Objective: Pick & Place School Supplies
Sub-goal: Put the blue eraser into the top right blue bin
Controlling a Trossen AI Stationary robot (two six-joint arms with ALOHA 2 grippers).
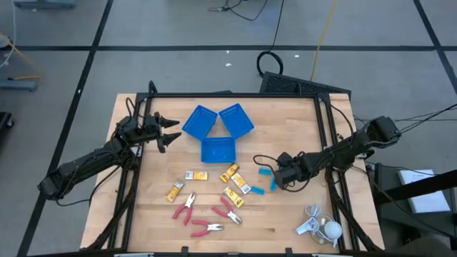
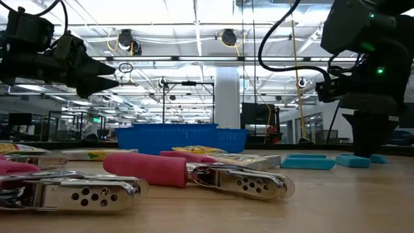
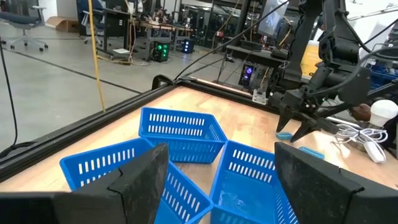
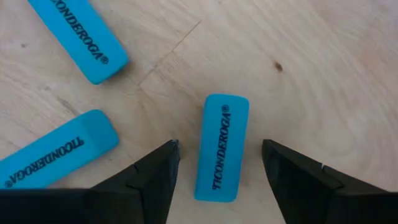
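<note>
My right gripper (image 4: 219, 148) is open and points down over the table's right middle (image 1: 275, 178). A light-blue eraser (image 4: 222, 146) lies flat on the wood between its fingers, with a gap on each side. Two more erasers (image 4: 78, 34) (image 4: 56, 152) lie flat close by. In the low view the erasers (image 2: 307, 162) sit beside this gripper (image 2: 364, 144). Yellow packets (image 1: 235, 185) and three red-handled pliers (image 1: 207, 228) lie flat nearer the near edge. My left gripper (image 1: 169, 133) is open and hangs in the air (image 2: 97, 71) left of the blue trays.
Three blue trays (image 1: 218, 132) stand clustered at the table's far middle, also ahead of my left gripper (image 3: 180, 134). A white corded gadget (image 1: 321, 227) lies at the near right corner. A black frame (image 1: 235, 95) rims the table. Bare wood shows between trays and packets.
</note>
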